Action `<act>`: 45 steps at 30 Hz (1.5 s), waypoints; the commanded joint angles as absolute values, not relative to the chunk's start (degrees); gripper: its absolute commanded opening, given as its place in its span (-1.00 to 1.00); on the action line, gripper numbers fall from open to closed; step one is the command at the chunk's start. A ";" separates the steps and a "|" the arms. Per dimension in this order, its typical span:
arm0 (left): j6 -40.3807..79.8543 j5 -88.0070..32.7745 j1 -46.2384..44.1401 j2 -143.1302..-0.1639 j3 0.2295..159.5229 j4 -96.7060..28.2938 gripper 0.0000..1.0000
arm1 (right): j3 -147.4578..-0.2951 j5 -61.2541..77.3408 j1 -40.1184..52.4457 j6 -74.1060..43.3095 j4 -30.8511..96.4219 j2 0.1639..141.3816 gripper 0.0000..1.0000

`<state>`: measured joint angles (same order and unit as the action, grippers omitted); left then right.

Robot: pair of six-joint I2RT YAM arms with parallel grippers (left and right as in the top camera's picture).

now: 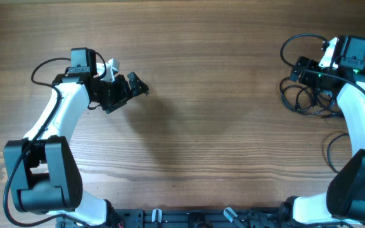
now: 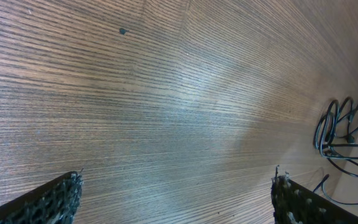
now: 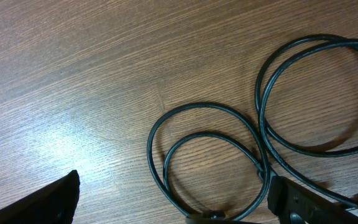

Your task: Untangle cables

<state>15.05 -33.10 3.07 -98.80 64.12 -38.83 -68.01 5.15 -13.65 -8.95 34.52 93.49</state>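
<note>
left claw (image 2: 176, 186) and right claw (image 3: 174, 186), two, both wide apart; one loose tangle of cables (image 3: 204, 106) beneath right

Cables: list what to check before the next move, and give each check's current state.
1. Right pincer open: ok, fingers wide apart.
2. Cables under the right pincer: ok, loops lie on the table below it.
3. Only one strand between its fingers: not ok, two nested loops lie there.
4. Left pincer open and empty: ok.
5. Left pincer close to the cables: not ok, it is far across the table from them.
6. Strand ends found: cannot tell.
</note>
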 commanded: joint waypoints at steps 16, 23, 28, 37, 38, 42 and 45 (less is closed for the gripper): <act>13.69 -34.02 2.90 -98.04 63.81 -38.81 1.00 | -67.85 6.09 0.14 -9.34 34.13 70.85 0.99; 13.69 -34.02 2.90 -98.04 63.81 -38.81 1.00 | -67.85 6.11 2.94 -9.37 34.17 52.93 1.00; 13.69 -34.00 2.90 -98.04 63.81 -38.79 1.00 | -67.85 6.09 2.96 -9.37 34.30 41.36 1.00; 13.69 -34.00 2.90 -98.04 63.81 -38.79 1.00 | -67.85 6.09 5.67 -9.37 56.64 34.30 0.99; 13.69 -34.00 2.90 -98.04 63.81 -38.81 1.00 | -67.85 6.09 5.67 -9.37 59.59 34.46 0.99; 13.69 -34.00 2.90 -98.04 63.81 -38.81 1.00 | -67.85 6.09 5.67 -9.37 72.88 35.14 1.00; 13.69 -34.00 2.90 -98.04 63.81 -38.81 1.00 | -67.85 6.09 5.67 -9.37 74.87 35.14 1.00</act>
<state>15.05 -33.12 3.07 -98.78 64.12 -38.85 -67.75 5.58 5.39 -8.95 74.67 35.03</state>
